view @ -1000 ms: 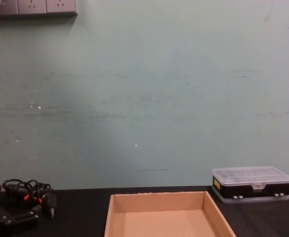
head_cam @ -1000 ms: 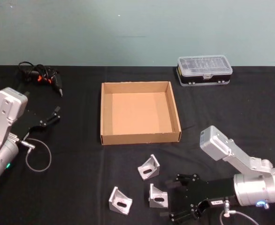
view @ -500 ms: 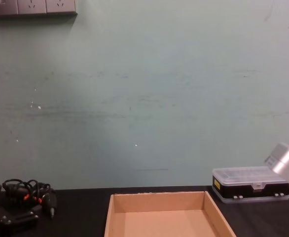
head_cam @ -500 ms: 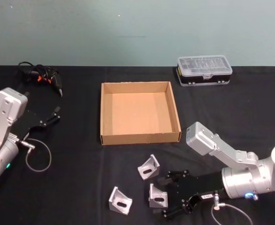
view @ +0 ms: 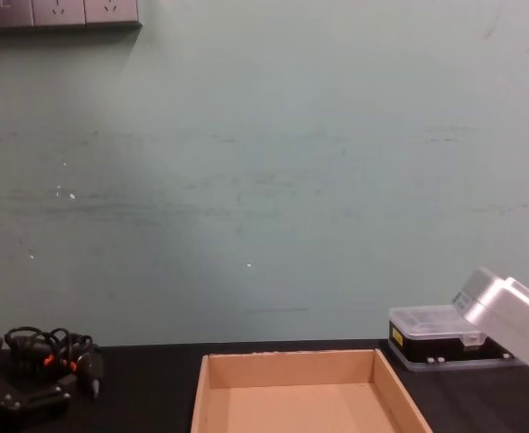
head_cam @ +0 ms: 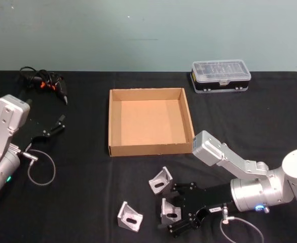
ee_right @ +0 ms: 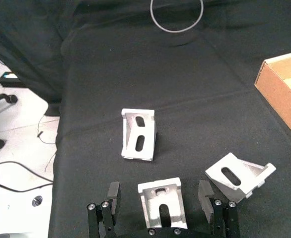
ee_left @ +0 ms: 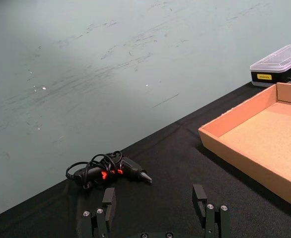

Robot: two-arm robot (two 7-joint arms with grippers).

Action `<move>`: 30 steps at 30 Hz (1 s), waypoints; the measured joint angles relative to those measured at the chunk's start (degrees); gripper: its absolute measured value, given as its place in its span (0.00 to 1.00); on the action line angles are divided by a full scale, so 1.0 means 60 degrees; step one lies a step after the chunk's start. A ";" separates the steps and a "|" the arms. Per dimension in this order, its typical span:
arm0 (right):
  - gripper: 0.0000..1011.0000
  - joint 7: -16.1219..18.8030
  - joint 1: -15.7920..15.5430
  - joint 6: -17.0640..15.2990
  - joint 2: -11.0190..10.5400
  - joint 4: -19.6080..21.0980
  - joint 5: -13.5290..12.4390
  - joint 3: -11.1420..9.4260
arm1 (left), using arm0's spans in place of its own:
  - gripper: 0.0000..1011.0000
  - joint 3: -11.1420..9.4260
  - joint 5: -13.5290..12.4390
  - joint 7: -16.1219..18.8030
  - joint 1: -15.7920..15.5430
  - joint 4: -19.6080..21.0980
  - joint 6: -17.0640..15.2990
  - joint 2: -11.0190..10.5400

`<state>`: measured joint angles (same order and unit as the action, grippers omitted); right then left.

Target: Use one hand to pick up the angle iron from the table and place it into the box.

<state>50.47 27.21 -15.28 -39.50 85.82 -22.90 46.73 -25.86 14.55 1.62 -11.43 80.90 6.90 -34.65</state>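
Right gripper sits low over the table near its front edge. Its black fingers are spread on either side of one angle iron, and a gap shows on each side, so nothing is gripped yet. That angle iron lies on the table in front of the box, apart from it, with a slotted face showing between the fingers. In the head view the right gripper reaches in from the right toward the same angle iron.

A second bracket lies just beside the gripper on the box side. A third bracket lies further left, apart from both. Beyond them the box is empty, and a plastic case sits behind it to the right. Left gripper rests open at the left side of the table, well away from the work.

The step in hand appears to be the end of the approach, just short of the grasp. The next move calls for closing the fingers squarely on the angle iron's sides without nudging the second bracket. After that the gripper would need to lift the angle iron high enough to clear the box's low front wall and carry it forward over the box.
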 joint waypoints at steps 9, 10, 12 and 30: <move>0.99 0.0075 0.0182 0.0090 0.0163 -0.0181 0.0046 0.0185 | 1.00 -0.0001 0.0000 0.0000 0.0000 0.0000 0.0000 0.0000; 0.99 0.0083 0.0193 0.0106 0.0169 -0.0190 0.0049 0.0205 | 1.00 -0.0001 0.0000 0.0000 0.0001 0.0000 0.0000 0.0000; 0.99 0.0093 0.0200 0.0124 0.0174 -0.0202 0.0052 0.0228 | 1.00 -0.0001 0.0000 0.0000 0.0000 0.0000 0.0001 0.0000; 0.65 0.0065 0.0246 0.0240 0.0252 -0.0282 0.0077 0.0317 | 1.00 0.0000 0.0000 0.0000 0.0001 0.0000 0.0000 0.0000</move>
<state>50.86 28.69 -13.84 -37.99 84.13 -22.44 48.64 -25.86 14.55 1.62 -11.43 80.90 6.91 -34.64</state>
